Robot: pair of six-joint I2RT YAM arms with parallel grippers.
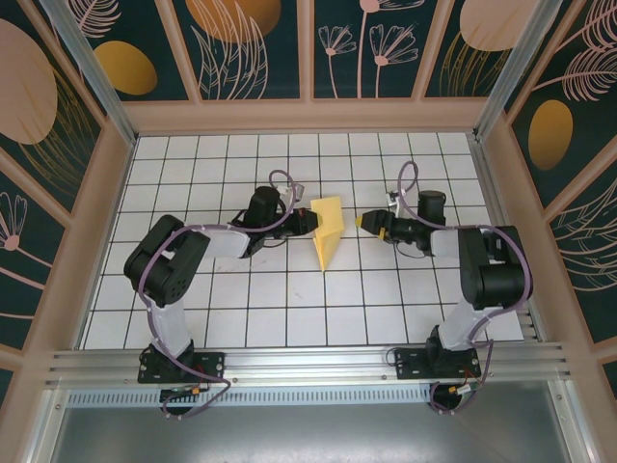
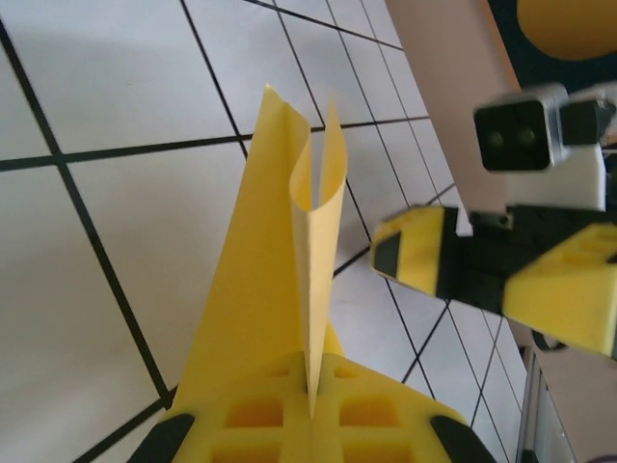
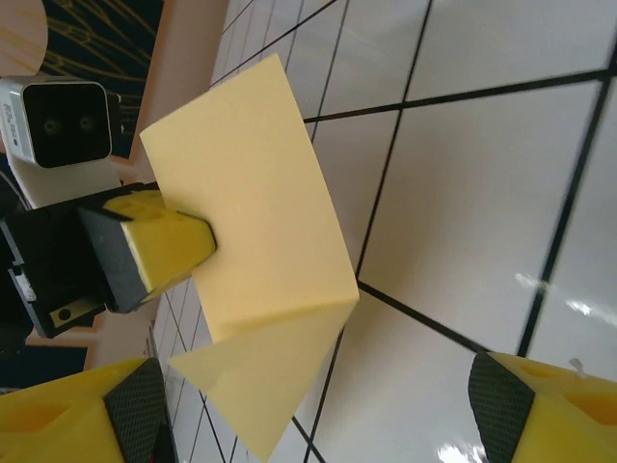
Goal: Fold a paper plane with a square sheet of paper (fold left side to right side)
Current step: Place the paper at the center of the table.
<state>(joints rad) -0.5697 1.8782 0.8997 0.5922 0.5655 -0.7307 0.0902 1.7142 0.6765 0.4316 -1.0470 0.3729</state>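
The yellow paper (image 1: pixel 328 231) is partly folded into a narrow shape with a point toward the near side, held up over the middle of the table. My left gripper (image 1: pixel 310 220) is shut on its left edge and holds it up off the tiles. In the left wrist view the paper (image 2: pixel 253 289) runs out from between the closed jaws of my left gripper (image 2: pixel 313 400) and curls at its far end. My right gripper (image 1: pixel 369 224) is just right of the paper, open and holding nothing. In the right wrist view the paper (image 3: pixel 260 203) sits ahead of my right gripper (image 3: pixel 323 415), clear of its fingers.
The white grid-tile table (image 1: pixel 289 299) is ringed by low tan walls (image 1: pixel 308 116) with dark decorated panels behind. The two grippers face each other closely across the paper. The left wrist camera block (image 3: pixel 63 121) sits just behind the paper.
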